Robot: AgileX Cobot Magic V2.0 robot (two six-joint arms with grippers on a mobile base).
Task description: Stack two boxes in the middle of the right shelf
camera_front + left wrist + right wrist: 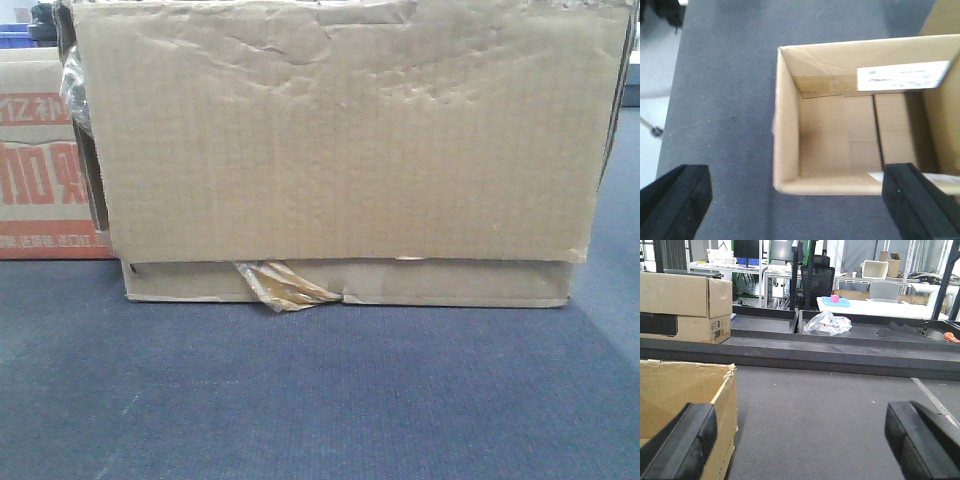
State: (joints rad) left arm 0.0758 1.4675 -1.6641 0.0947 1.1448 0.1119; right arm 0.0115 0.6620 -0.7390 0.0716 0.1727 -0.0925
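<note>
A large brown cardboard box [345, 150] fills the front view, standing on the dark blue-grey carpeted surface [320, 390]. In the left wrist view I look down into an open, empty cardboard box [840, 135] with a white label on its far wall. My left gripper [797, 205] is open above the box's near left corner, holding nothing. In the right wrist view an open box's torn corner [715, 390] sits at the left. My right gripper [797, 440] is open and empty over bare carpet beside that box.
A second box with red print [40, 170] stands behind at the left in the front view. In the right wrist view, stacked cardboard boxes [685, 305], black trays [765, 322], a crumpled plastic bag [827, 322], desks and a chair lie beyond a dark rail.
</note>
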